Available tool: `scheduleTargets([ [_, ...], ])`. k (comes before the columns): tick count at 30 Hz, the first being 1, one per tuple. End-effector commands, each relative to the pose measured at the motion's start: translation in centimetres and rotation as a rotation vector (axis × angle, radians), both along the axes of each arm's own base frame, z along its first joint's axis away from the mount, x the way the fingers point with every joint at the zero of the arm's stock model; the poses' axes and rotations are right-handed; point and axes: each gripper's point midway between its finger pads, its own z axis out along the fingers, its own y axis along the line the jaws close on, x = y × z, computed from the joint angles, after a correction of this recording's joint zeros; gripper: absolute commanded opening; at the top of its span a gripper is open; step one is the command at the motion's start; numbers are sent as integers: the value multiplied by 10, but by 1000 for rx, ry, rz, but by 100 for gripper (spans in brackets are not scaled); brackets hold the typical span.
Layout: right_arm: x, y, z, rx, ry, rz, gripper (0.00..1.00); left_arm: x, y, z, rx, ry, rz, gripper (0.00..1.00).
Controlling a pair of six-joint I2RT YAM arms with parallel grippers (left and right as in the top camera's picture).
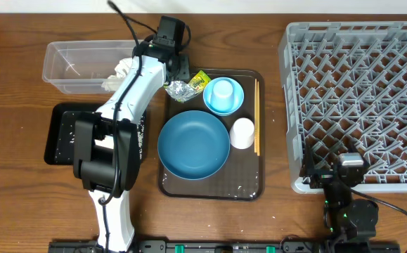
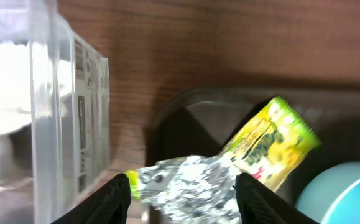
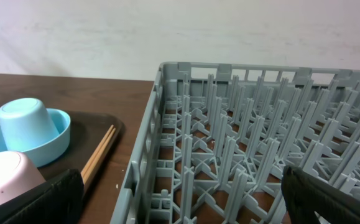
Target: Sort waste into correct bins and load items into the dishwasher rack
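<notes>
My left gripper [image 2: 183,190] hangs over the back left corner of the brown tray [image 1: 210,184]. Its fingers stand apart on either side of the silver foil end of the green-yellow snack wrapper [image 2: 273,140], which lies on that corner [image 1: 198,80]. Crumpled white paper wads [image 1: 119,73] lie in the clear tub [image 1: 69,67]. On the tray are the dark-blue bowl [image 1: 193,144], the light-blue cup [image 1: 223,91] upside down on its saucer [image 1: 235,105], the white cup [image 1: 242,133] and the chopsticks [image 1: 256,116]. My right gripper [image 3: 183,193] is wide open at the near left corner of the grey rack [image 1: 358,84], holding nothing.
The black tray [image 1: 59,133], flecked with white rice grains, lies in front of the clear tub and is partly covered by my left arm. A few grains dot the brown tray's front edge. Bare wood separates the brown tray from the rack.
</notes>
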Motion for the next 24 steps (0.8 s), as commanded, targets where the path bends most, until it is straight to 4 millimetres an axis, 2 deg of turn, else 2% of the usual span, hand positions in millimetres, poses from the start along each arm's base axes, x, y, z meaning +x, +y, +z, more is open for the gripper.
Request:
scheduleTargets([
  [1,0,-3,-2,14,6,-15,99,-2,10,-14,170,31,-225,57],
  [10,0,-3,-2,14,6,-15,99,-7,11,-23,246,64,-391,56],
  [16,0,-3,-2,14,6,-15,99,-8,19,-43,296,109,-383,56],
  [22,0,-3,-2,14,6,-15,99,-6,24,-44,325,108,-371,56],
  [24,0,-3,-2,14,6,-15,99,-6,24,-44,324,108,-371,50],
])
